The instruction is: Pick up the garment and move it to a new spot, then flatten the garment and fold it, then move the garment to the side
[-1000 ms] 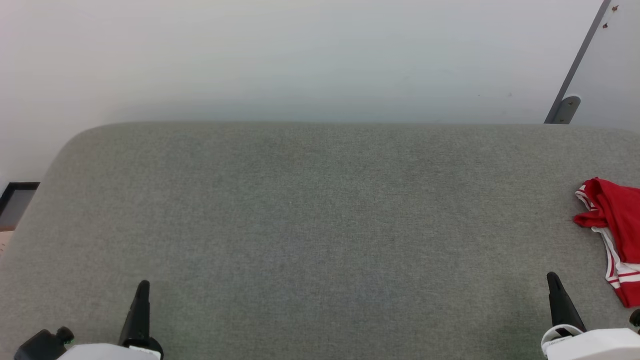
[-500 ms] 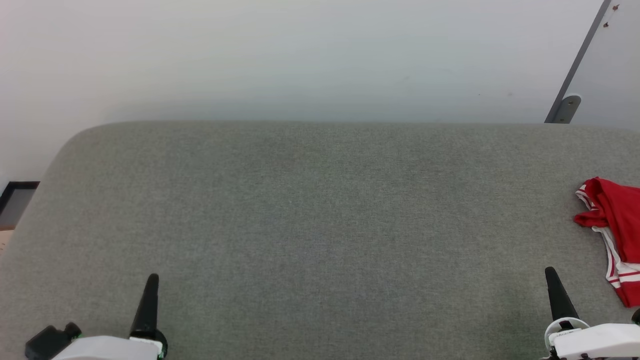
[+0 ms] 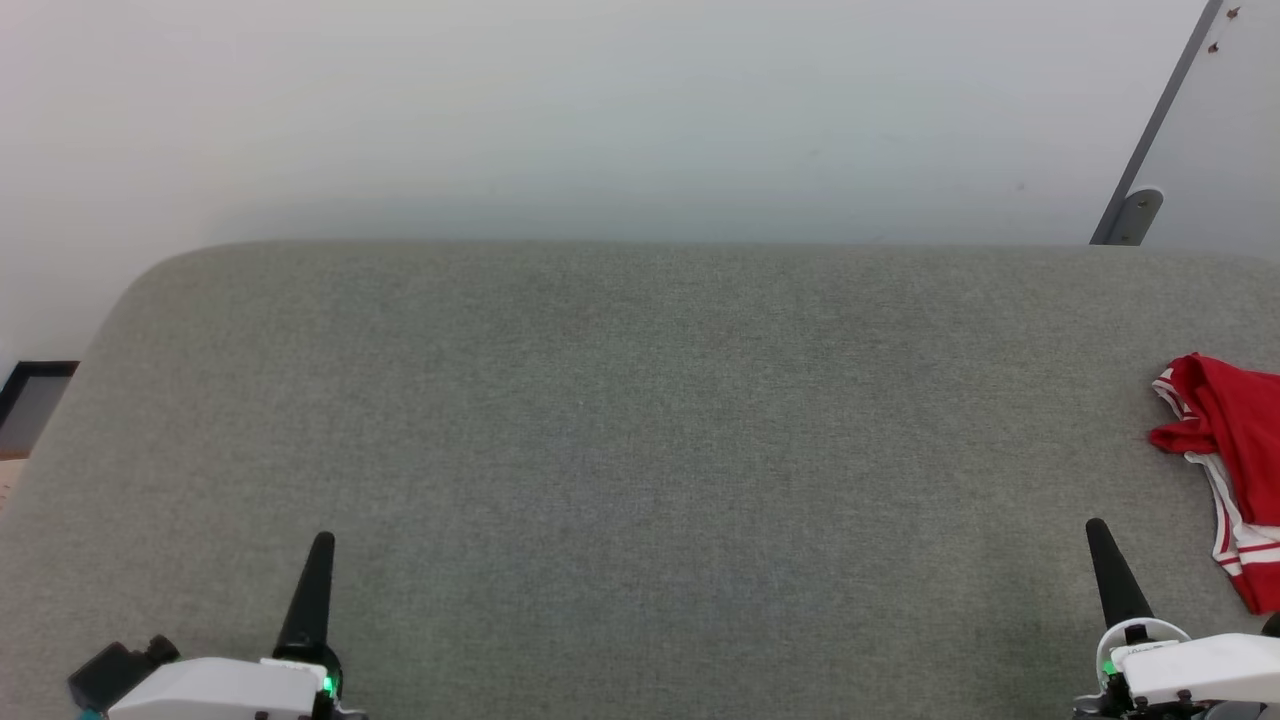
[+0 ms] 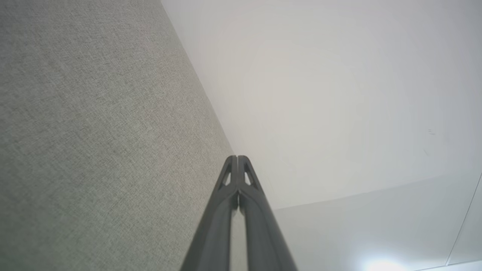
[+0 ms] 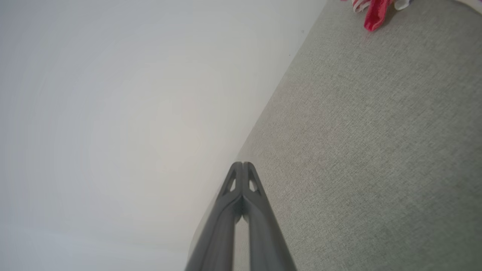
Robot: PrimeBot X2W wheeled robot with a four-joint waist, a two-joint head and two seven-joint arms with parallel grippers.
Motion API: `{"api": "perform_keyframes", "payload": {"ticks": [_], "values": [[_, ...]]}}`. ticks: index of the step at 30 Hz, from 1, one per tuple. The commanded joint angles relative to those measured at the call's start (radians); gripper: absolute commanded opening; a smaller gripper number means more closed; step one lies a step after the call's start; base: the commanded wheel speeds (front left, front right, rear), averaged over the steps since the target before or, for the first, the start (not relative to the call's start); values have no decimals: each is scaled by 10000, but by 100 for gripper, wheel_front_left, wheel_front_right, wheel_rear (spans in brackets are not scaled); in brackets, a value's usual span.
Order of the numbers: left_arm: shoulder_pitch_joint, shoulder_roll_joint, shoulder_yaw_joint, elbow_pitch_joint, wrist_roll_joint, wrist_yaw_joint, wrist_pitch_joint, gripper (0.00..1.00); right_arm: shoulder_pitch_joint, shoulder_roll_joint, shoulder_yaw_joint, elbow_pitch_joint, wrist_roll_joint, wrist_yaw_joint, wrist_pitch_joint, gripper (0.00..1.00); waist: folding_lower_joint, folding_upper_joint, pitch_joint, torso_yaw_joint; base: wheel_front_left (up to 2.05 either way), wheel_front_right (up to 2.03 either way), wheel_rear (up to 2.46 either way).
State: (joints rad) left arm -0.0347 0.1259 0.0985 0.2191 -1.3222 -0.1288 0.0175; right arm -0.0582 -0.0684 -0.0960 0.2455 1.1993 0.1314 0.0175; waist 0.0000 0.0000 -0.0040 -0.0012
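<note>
The garment (image 3: pixel 1235 425) lies crumpled at the far right edge of the grey padded surface (image 3: pixel 640 420), red with white and red-and-white striped trim, partly cut off by the picture's edge. A corner of the garment (image 5: pixel 374 15) also peeks in at the top of the right wrist view. My right gripper (image 3: pixel 1098 530) is at the lower right, shut and empty, a short way left of and nearer than the garment. In its own wrist view the right gripper (image 5: pixel 243 165) has both fingers pressed together. My left gripper (image 3: pixel 321 545) sits at the lower left, far from the garment, and the left gripper (image 4: pixel 237 158) is likewise shut on nothing.
A white wall (image 3: pixel 600 120) rises behind the surface's rounded far edge. A grey panel with a metal bracket (image 3: pixel 1130 215) stands at the upper right. A dark frame (image 3: pixel 30 400) sits beyond the surface's left edge.
Both grippers have crept forward over the surface, the left one also drifting slightly right. The garment has not moved.
</note>
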Motion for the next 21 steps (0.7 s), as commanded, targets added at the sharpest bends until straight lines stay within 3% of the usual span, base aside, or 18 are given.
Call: {"api": "perform_keyframes", "payload": {"ticks": [1, 21], "values": [[-172, -24, 53, -18, -223, -22, 67, 0, -188, 15, -62, -74, 350, -8, 70, 0, 0, 0, 2, 1, 0, 0, 0], [-476, -386, 115, 111, -1511, -28, 512, 0, -364, 95, -124, -47, 2164, -10, 511, 0, 0, 0, 32, 6, 0, 0, 0]]}}
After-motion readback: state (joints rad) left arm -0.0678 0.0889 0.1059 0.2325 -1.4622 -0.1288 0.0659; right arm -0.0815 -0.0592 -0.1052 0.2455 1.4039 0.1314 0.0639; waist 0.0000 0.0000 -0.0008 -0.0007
